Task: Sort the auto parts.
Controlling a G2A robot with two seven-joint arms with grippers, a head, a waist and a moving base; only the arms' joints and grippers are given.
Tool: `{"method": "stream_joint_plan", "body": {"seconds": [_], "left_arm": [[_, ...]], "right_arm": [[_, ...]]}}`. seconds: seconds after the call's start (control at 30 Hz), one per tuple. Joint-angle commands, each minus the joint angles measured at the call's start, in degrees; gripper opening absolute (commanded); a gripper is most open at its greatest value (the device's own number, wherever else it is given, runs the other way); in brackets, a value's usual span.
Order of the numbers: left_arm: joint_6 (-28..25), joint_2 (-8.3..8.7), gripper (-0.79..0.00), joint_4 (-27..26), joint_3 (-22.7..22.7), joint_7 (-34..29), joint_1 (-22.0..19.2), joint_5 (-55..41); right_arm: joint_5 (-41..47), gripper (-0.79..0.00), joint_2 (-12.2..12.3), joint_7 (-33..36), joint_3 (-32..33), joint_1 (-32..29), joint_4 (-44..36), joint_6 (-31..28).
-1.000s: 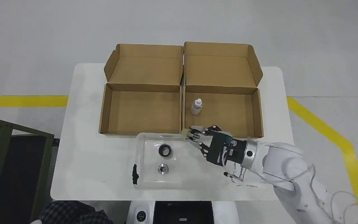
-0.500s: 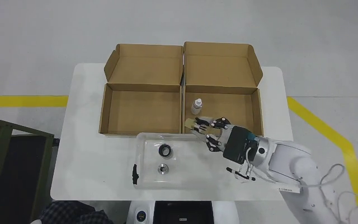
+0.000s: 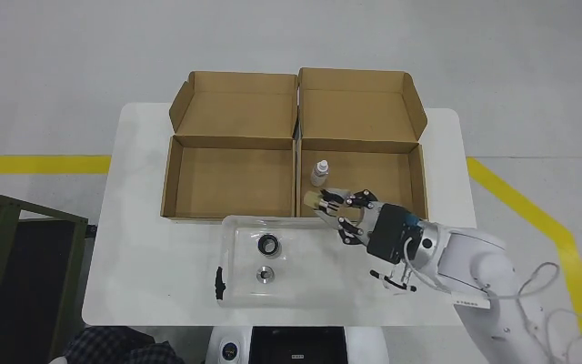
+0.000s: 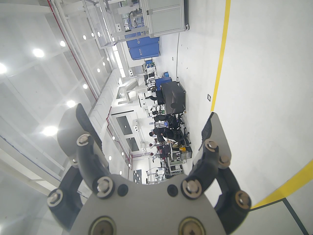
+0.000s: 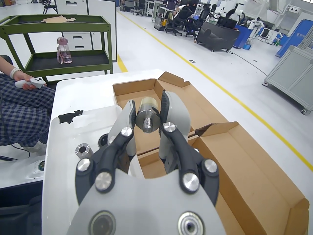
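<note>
Over the near left corner of the right-hand cardboard box (image 3: pixel 382 184), my right gripper (image 3: pixel 333 206) is clamped on a metal cylinder (image 3: pixel 317 199) with a cream end. The cylinder lies sideways, just past the far edge of the clear tray (image 3: pixel 300 278). I should carry it further over the box floor, clear of the small white bottle (image 3: pixel 319 171), then lower it and release gently so it cannot roll.

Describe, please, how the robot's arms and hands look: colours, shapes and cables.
The right arm has a smooth white rounded shell, with a thin pale cable looping beside it. The right hand and the left hand are alike: a grey metal plate, black linkages with silver screws, and two grey fingers lined with black ribbed pads.
</note>
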Motion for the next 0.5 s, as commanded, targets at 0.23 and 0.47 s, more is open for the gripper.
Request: {"method": "stream_joint_plan", "body": {"seconds": [0.23,0.47], "left_arm": [[0.0,0.00,0.000,0.0,0.0,0.0,0.0,0.0],[0.0,0.00,0.000,0.0,0.0,0.0,0.0,0.0]], "right_arm": [[-1.3,-0.785,0.1,4.4,-0.6,1.3,2.5,-0.8],[-0.9,-0.785,0.2,10.1,0.1,2.7,4.8,0.4]]}}
